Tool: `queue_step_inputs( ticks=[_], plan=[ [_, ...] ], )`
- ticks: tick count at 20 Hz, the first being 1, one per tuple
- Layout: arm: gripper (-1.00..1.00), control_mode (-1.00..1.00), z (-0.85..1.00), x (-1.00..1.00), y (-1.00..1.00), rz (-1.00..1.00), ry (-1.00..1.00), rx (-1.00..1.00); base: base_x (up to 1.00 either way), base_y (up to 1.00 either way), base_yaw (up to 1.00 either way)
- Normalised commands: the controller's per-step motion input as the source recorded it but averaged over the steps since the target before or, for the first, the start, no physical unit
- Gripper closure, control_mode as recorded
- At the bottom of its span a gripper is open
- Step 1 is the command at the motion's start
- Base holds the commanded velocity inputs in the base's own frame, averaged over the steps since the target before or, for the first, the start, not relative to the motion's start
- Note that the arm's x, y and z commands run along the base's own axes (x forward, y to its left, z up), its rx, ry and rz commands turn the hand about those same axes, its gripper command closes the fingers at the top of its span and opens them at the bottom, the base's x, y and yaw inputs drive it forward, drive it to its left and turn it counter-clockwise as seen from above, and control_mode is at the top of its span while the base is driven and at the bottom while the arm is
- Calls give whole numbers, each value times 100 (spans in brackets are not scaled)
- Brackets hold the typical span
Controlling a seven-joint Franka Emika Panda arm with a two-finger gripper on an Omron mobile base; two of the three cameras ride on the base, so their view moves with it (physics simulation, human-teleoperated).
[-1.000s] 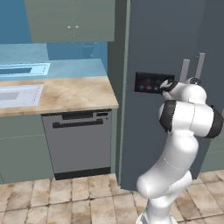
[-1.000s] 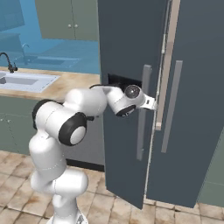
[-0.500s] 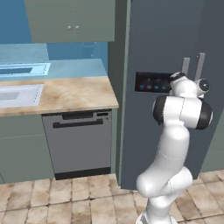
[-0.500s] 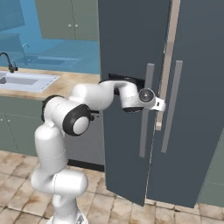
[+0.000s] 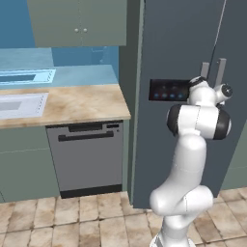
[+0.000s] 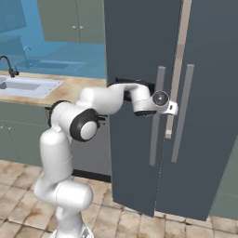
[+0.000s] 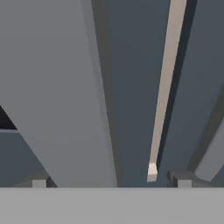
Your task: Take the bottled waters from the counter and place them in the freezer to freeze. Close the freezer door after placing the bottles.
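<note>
The freezer point(image 6: 209, 69) is a tall dark slate-grey unit, and its freezer door point(image 6: 135, 46) stands slightly ajar, a pale strip point(image 7: 168, 78) showing in the gap. My gripper point(image 6: 171, 108) is open at the door's long grey bar handle point(image 6: 158, 116). In the hand view the handle point(image 7: 57, 87) runs between my fingertips point(image 7: 183, 181), close to the left one, and my gripper point(image 7: 111, 183) holds nothing. The arm's elbow point(image 5: 198, 120) blocks the hand in the left base view. The counter point(image 5: 82, 103) is bare where it shows. The bottled waters are out of view.
A white sink point(image 5: 19, 103) is set into the counter, with a dark dishwasher point(image 5: 87, 154) under it beside the freezer. A black display panel point(image 5: 166, 90) sits on the door. Grey-green wall cabinets point(image 5: 77, 21) hang above. Tiled floor point(image 5: 72, 222) lies in front.
The hand has reached further right across the door to the bar handle, and the elbow has swung in behind it. The jaws stay wide open. The door has moved slightly.
</note>
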Motion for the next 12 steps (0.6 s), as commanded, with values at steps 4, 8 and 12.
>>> queue_step_inputs(
  ticks=[4,8,12],
  plan=[
    [-100,-100,10,34,0,5,5,-3,0,0,0],
    [-100,-100,6,32,0,3,3,-3,0,0,0],
    [-100,-100,0,43,18,0,4,-7,0,0,0]
  ],
)
